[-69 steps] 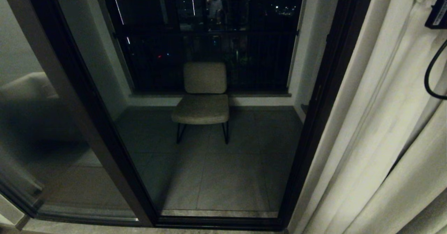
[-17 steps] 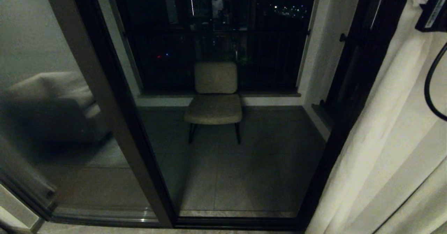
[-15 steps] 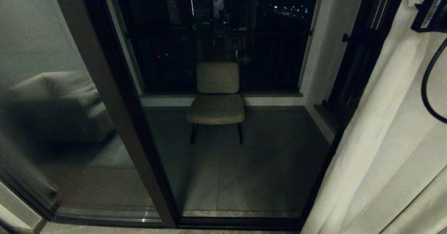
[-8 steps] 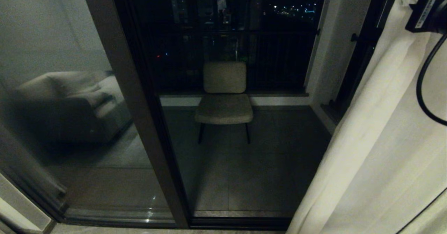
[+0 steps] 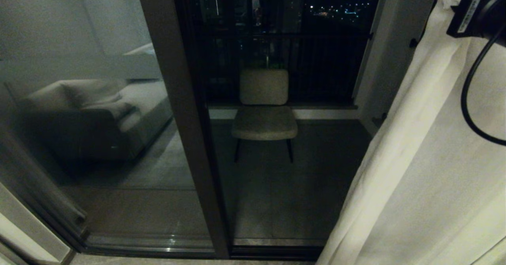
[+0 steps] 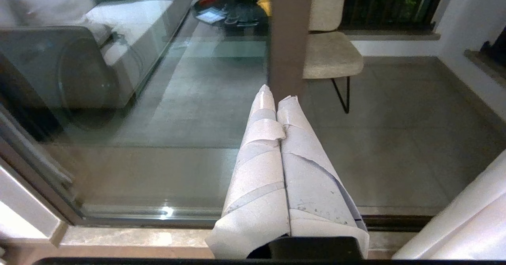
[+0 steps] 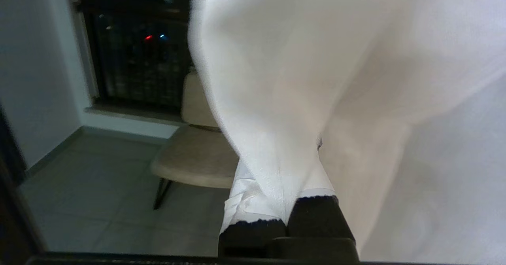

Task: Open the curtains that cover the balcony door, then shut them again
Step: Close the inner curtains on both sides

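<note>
Curtain (image 7: 276, 79) pinched in closed right gripper (image 7: 276, 186), now dragged further across balcony door (image 5: 189, 138); closing under way; left gripper (image 6: 276, 99) shut, empty.

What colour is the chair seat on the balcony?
Beige, on thin dark legs: the chair shows best in the left wrist view.

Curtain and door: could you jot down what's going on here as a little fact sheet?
curtain: cream panel at the right, partly across the glass
right gripper: shut on a fold of the curtain
left gripper: shut, empty, pointing at the door frame
balcony door: dark frame, glass largely uncovered
chair: on the balcony behind the glass
</note>
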Controlling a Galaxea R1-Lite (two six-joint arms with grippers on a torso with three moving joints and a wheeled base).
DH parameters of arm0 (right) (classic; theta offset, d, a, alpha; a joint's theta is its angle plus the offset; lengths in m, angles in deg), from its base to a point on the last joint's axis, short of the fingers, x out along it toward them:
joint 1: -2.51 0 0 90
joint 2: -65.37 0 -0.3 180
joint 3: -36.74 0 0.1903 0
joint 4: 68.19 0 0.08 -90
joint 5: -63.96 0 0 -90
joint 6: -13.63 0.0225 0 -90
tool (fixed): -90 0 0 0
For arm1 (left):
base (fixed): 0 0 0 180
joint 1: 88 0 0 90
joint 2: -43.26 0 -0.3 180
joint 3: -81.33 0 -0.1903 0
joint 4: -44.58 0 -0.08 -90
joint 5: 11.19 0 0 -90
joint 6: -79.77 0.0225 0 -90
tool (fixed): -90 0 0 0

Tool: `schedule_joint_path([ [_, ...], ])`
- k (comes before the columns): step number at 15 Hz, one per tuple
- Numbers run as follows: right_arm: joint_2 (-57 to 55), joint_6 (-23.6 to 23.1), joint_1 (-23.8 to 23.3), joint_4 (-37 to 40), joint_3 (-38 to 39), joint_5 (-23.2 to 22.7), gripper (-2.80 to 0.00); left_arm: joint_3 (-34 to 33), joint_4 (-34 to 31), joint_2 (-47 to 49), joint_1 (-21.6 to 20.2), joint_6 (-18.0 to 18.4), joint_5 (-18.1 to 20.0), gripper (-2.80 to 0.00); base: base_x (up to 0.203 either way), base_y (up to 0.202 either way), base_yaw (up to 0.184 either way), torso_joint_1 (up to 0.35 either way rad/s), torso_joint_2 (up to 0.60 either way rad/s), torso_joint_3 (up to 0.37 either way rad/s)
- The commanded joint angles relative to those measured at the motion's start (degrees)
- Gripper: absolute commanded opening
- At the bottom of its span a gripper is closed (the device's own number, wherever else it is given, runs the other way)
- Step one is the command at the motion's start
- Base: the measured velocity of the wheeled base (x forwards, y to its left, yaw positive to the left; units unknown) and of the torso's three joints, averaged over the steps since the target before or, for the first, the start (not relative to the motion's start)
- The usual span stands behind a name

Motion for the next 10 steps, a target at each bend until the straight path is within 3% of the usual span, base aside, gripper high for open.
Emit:
schedule_joint_path([
  [1, -1.2, -0.1, 0.4, -0.2, -1.2, 0.0, -2.8, 0.0, 0.0, 0.0, 0.0, 0.0, 0.0, -2.8, 0.0, 0.19, -0.001, 0.007, 0.0, 0.0],
  [10, -2.4, -0.2, 2.1, -0.3, -1.6, 1.0, -2.8, 0.0, 0.0, 0.0, 0.0, 0.0, 0.0, -2.8, 0.0, 0.193, 0.001, 0.003, 0.0, 0.002],
])
